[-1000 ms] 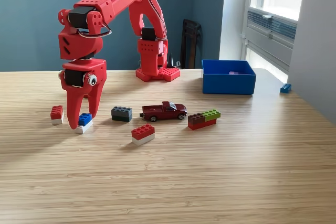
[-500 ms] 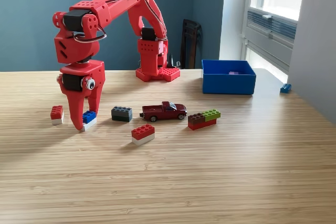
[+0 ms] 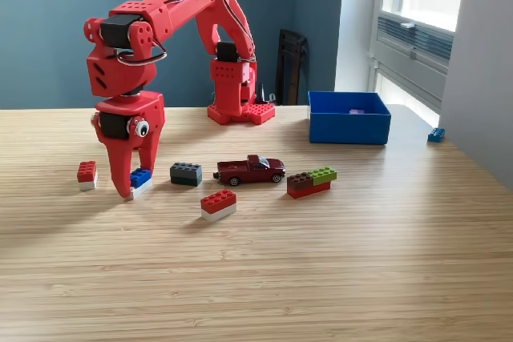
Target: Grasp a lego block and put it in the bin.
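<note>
Exterior view: the red arm's gripper (image 3: 136,184) points straight down at the frame's left-centre, its fingers set narrowly around the blue-and-white lego block (image 3: 141,181), which sits on the table (image 3: 321,278) between them; whether it is clamped firmly cannot be told. The bin (image 3: 349,127) stands well apart at the frame's upper right, beyond the toy truck (image 3: 250,170); the carry runs rightward and back, judging by this layout.

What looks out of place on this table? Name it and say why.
A dark red toy pickup sits among the lego bricks, the only non-brick there. One small blue brick lies alone near the window, apart from the rest.
</note>
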